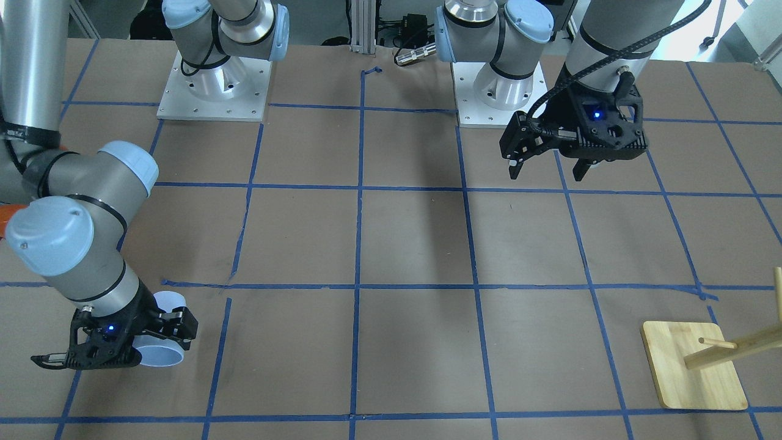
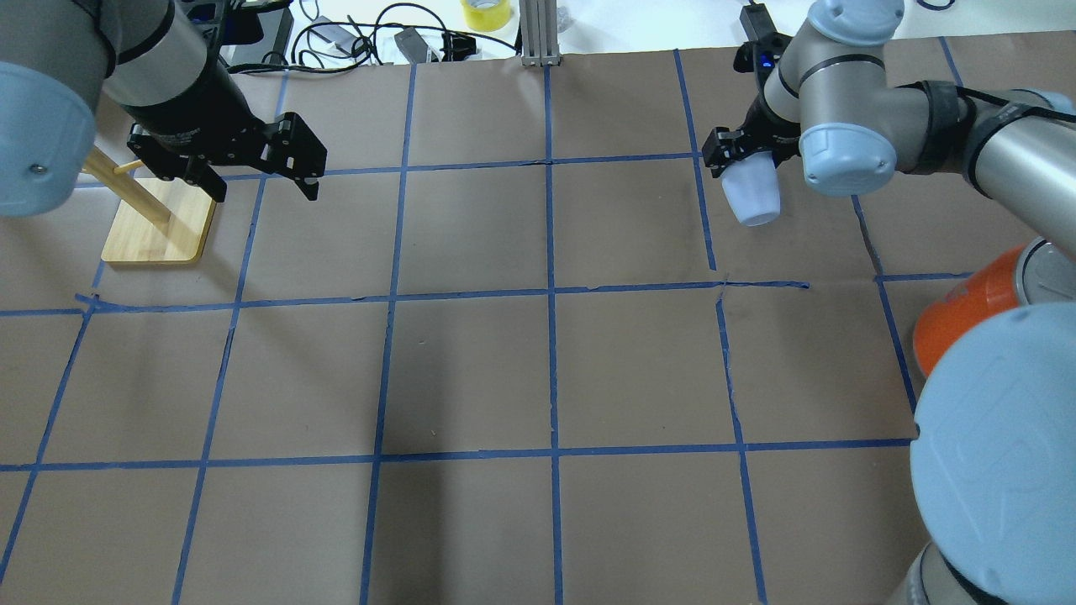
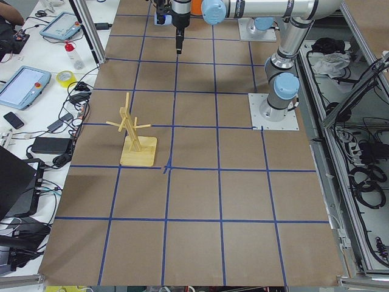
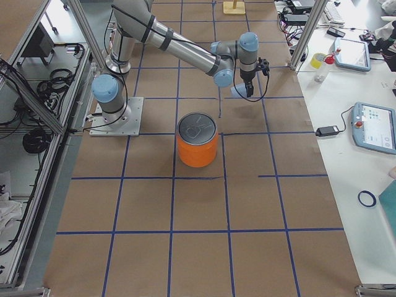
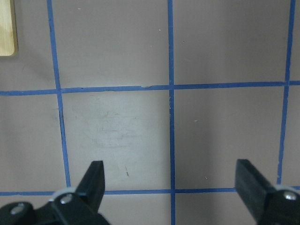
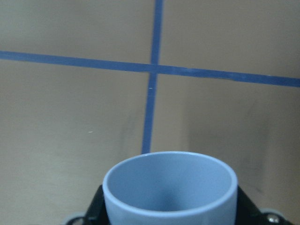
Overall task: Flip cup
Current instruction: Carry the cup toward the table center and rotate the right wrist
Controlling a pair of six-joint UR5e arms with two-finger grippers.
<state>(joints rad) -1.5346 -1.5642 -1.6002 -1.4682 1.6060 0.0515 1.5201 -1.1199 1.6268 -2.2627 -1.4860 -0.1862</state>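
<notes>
Hiding part of cup [image 2: 756, 202]: right hand [image 2: 747, 161].

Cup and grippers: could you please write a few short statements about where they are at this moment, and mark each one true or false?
1. The right gripper is shut on the cup. True.
2. The left gripper holds the orange can. False: its jaws stand wide open over bare table, and the orange can stands alone on the table.
3. The cup hangs on the wooden stand. False: the stand's pegs are bare, and the cup is in the right gripper.
4. The orange can stands upright with its silver top up. True.
5. The two grippers are close together. False: they are far apart, toward opposite ends of the table.
</notes>
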